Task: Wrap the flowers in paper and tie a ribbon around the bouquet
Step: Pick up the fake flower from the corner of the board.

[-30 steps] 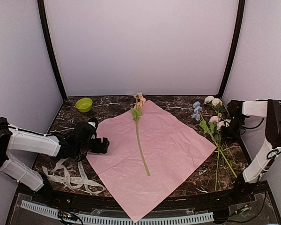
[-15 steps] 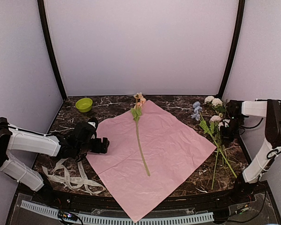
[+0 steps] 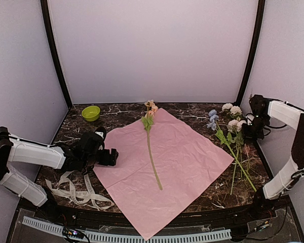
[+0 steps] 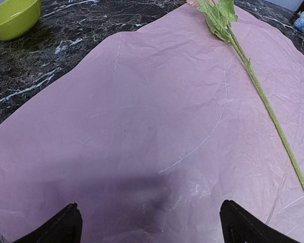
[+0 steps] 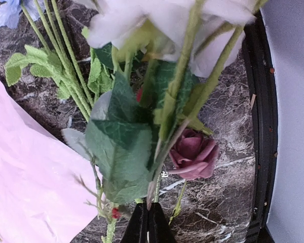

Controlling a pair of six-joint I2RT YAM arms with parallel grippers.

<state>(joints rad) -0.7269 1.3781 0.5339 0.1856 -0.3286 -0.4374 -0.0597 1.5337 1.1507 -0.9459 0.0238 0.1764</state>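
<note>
The flowers (image 5: 121,142) fan out ahead of the right tool (image 5: 148,225), which clamps a stem.

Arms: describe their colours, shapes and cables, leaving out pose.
Both look alike: the left arm and right arm have smooth, rounded white shells with black joints. The left gripper and right gripper are black, each with two blunt fingers. A thin black cable loops by the right wrist. No markings show.
</note>
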